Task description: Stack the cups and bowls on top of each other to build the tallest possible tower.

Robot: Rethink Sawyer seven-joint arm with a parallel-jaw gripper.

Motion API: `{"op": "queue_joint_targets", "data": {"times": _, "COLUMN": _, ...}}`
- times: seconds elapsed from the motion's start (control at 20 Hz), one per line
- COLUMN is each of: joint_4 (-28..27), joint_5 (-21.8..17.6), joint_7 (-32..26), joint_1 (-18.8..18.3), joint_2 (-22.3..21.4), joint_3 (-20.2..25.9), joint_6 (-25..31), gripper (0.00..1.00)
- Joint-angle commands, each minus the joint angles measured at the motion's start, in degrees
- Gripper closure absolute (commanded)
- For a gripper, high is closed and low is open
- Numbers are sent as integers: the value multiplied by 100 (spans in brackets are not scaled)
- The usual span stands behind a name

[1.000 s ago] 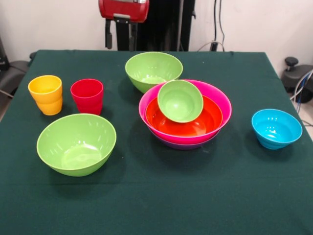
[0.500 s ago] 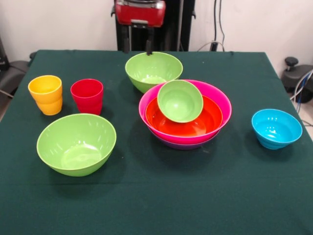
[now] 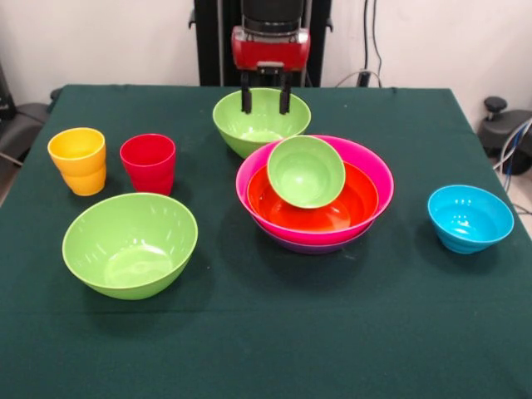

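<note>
Gripper, fingers apart, hangs over the far green bowl; beside it, the tower is four bowls; yellow cups stacked.

Bright even overhead light; soft shadows under bowls; glare inside orange bowl; sharp focus.

This is a robotics lab set up for manipulation trials. A bench draped in dark green cloth stands against a plain white wall, with the robot's black pedestal rising at its far side. Cables hang down the wall behind, and more cables trail beside black equipment at the right edge.
</note>
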Motion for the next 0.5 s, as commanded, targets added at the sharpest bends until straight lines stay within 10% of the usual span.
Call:
{"op": "queue_joint_targets", "data": {"times": 0.05, "joint_4": -331, "joint_5": -431, "joint_7": 304, "joint_1": -427, "joint_2": 640, "joint_3": 266, "joint_6": -253, "gripper": 0}}
{"op": "queue_joint_targets", "data": {"times": 0.5, "joint_4": 521, "joint_5": -292, "joint_7": 7, "joint_1": -1196, "joint_2": -771, "joint_3": 891, "joint_6": 600, "gripper": 0}}
